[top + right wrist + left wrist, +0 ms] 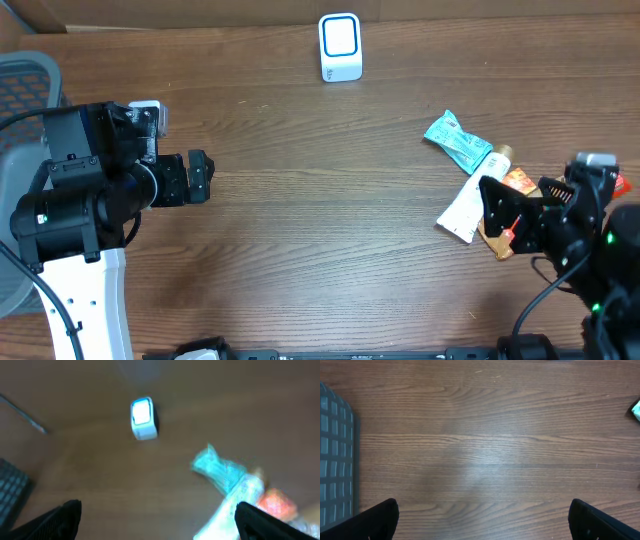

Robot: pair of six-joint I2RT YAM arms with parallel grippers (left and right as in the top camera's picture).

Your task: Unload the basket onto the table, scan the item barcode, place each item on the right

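- Items [472,195] lie piled at the worktop's [320,200] right, just by the right hand [497,218], not yet grasped.
- Right hand and left hand [198,177] both gape wide, empty.
- Next move, likely: grip one item and turn its barcode to the scanner [340,47].

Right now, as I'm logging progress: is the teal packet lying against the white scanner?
No, the teal packet lies well apart from the white scanner, off to its right, beside the white tube.
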